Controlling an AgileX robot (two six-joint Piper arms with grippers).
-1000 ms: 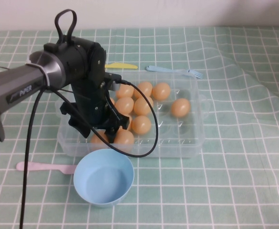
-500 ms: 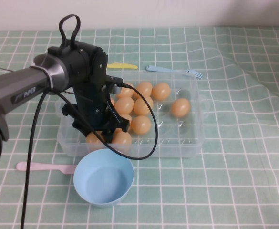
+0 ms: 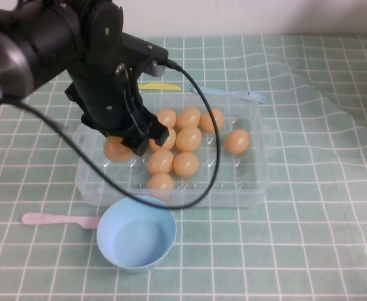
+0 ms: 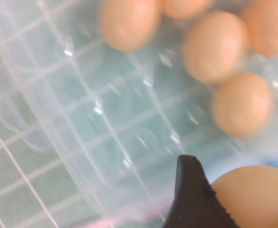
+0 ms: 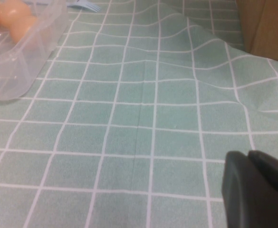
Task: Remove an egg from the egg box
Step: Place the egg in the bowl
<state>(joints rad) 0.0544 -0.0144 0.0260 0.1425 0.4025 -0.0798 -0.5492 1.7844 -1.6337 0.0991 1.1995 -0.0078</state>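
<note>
My left gripper (image 3: 123,145) is shut on an orange-tan egg (image 3: 115,150) and holds it above the left end of the clear egg box (image 3: 253,188). In the left wrist view one black finger (image 4: 190,199) presses the held egg (image 4: 254,197), with the box's empty dimples (image 4: 96,133) below. Several more eggs (image 3: 187,139) sit in the box's middle rows. My right gripper (image 5: 258,189) is shut and empty, held over the checked cloth well right of the box (image 5: 15,57); it is out of the high view.
A light blue bowl (image 3: 136,233) stands just in front of the box. A pink spoon (image 3: 58,219) lies to its left. A blue fork (image 3: 233,94) and a yellow knife (image 3: 161,86) lie behind the box. A brown box (image 5: 264,26) stands at the far right.
My left arm has risen and drawn back toward the box's left end, lifting one egg out of a front-left dimple.
</note>
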